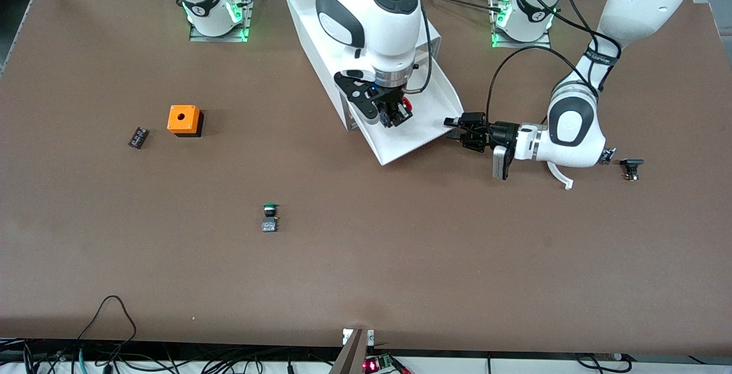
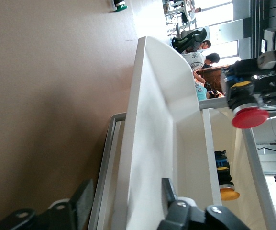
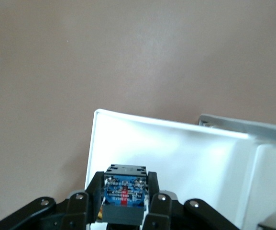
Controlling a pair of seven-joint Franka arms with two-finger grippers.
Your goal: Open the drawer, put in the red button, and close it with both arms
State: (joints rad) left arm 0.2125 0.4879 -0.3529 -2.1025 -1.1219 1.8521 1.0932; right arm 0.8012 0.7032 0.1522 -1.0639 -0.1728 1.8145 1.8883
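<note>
The white cabinet (image 1: pixel 309 14) stands between the arms' bases with one drawer (image 1: pixel 434 116) pulled out toward the front camera. My right gripper (image 1: pixel 392 116) is over the open drawer and is shut on the red button (image 1: pixel 406 104). In the right wrist view the fingers (image 3: pixel 92 189) clamp the button's blue-grey block (image 3: pixel 124 196) above the drawer's floor (image 3: pixel 176 148). My left gripper (image 1: pixel 460 131) is open at the drawer's front corner toward the left arm's end. In the left wrist view its fingers (image 2: pixel 82 201) stand either side of the drawer's wall (image 2: pixel 157 120), and the red cap (image 2: pixel 250 117) shows above the drawer.
A green-capped button (image 1: pixel 270 217) lies on the table nearer the front camera. An orange box (image 1: pixel 184 120) and a small black part (image 1: pixel 138 137) lie toward the right arm's end. Another black part (image 1: pixel 631 168) lies by the left arm. A yellow-capped part (image 2: pixel 226 184) sits in the cabinet above the drawer.
</note>
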